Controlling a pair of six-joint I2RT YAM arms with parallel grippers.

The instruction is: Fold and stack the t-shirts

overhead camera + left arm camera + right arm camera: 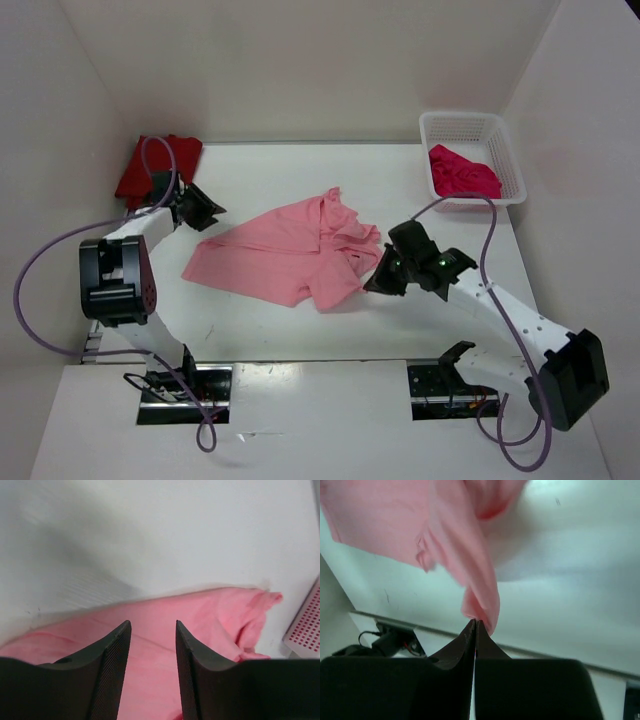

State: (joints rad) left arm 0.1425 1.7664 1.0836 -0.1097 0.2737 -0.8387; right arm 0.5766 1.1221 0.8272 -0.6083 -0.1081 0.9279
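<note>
While our right gripper [476, 623] is clamped on the light pink t-shirt [280, 255] at its end nearer the basket [508, 160], we find the left gripper [152, 626], jaws apart and empty, over the far end of the shirt's long axis

White tabletop [280, 330] within plain white walls [320, 60] on three sides, under soft, even light.
</note>
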